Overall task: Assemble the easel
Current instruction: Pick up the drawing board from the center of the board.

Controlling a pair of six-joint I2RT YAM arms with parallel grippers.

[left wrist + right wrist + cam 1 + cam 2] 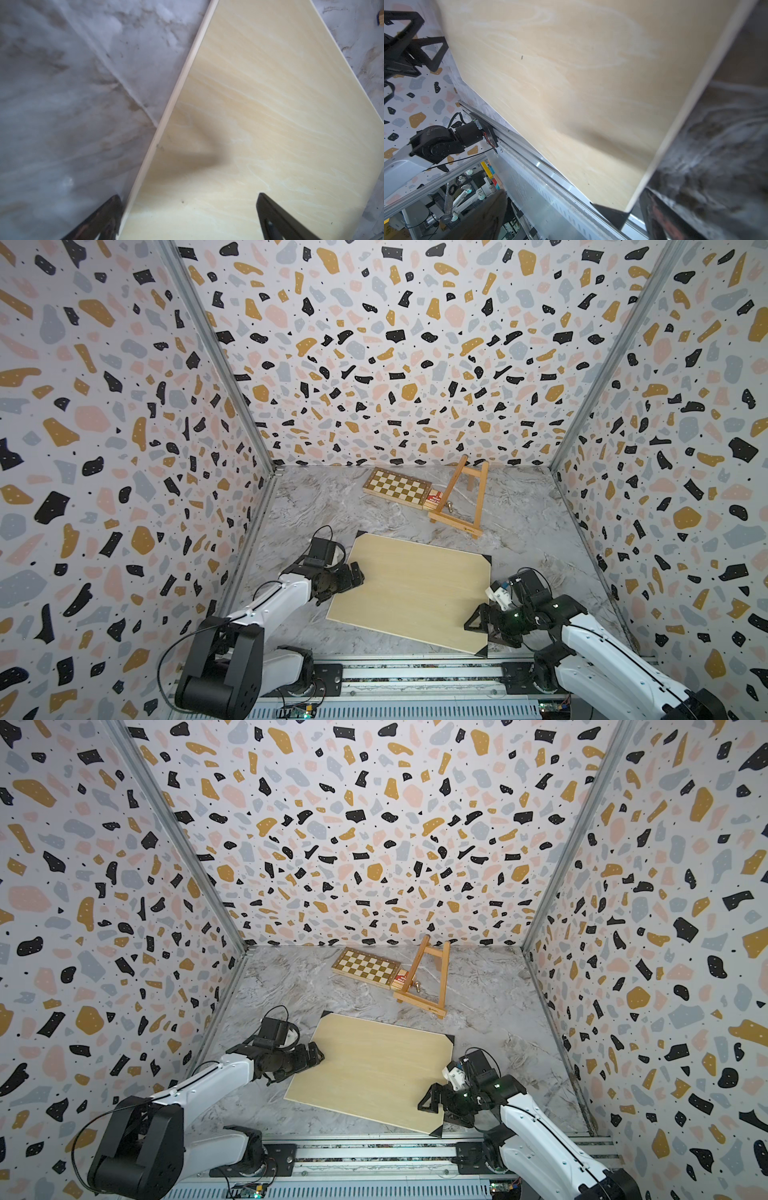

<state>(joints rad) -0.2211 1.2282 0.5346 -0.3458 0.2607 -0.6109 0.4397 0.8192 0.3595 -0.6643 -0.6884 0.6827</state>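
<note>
My left claw (356, 575) is spread wide and grips nothing. In its wrist view its two black fingertips (115, 204) straddle the left edge of the board (411, 593), one over the table (316, 506) and one over the wood; I cannot tell whether either touches. The table is a grey-white marbled surface with darker veins. The board is a large, flat, pale rectangle with faint wavy grain, a thin light edge and black triangular caps on its corners, lying askew on the table between my two arms. Beyond it, near the back wall, a checkered wooden chessboard (397, 487) lies flat, with a small red box (434, 502) at its right end. Just right of that lies the easel (461, 502), a honey-brown frame of thin slats with crossbars and a wider ledge bar at its near end, well apart from both my claws. My right claw (484, 630) is likewise fully spread and empty, its open triangular fingers poised at the board's right edge, close to the near black corner.
</note>
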